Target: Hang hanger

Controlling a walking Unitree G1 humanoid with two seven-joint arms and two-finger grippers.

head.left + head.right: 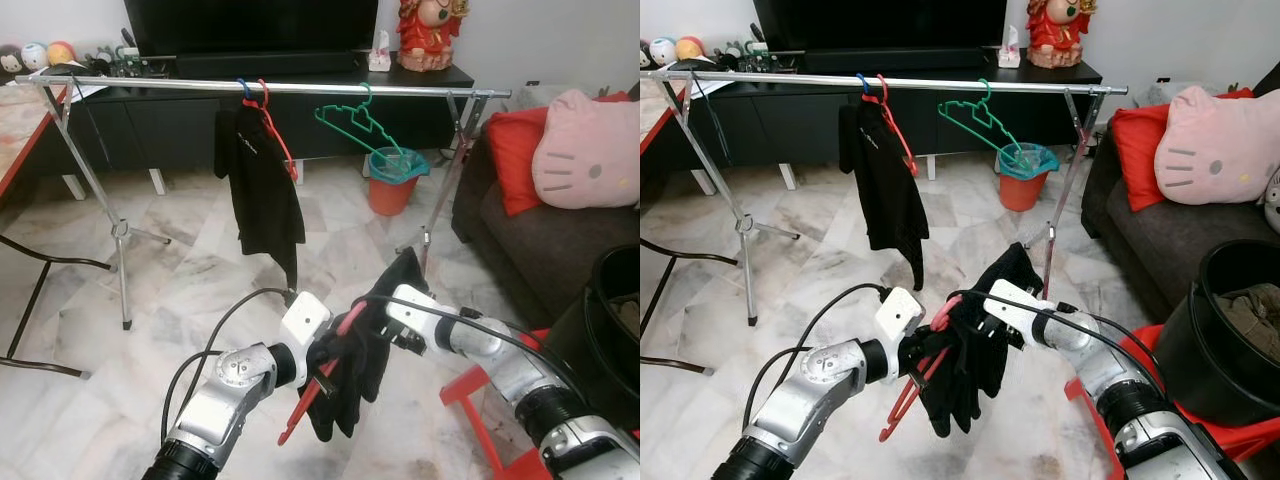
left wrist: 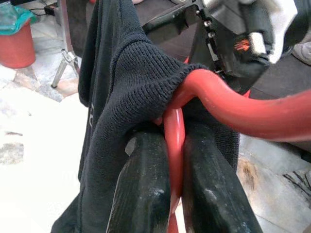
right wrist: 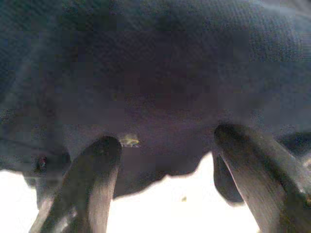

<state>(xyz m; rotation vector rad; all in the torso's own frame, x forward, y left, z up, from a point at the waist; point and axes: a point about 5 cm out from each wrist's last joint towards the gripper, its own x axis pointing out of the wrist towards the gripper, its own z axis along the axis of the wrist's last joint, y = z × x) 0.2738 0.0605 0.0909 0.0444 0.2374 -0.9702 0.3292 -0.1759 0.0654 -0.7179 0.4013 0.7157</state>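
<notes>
- The left gripper is clamped on a red hanger, its two fingers pressed against the stem just below the hook.
- A black garment is draped over that hanger, held low in front of the robot, well short of the rail.
- The right gripper is up against the dark cloth with its fingers apart.
- The metal rail carries a black shirt near its middle and an empty green hanger towards its right end.
</notes>
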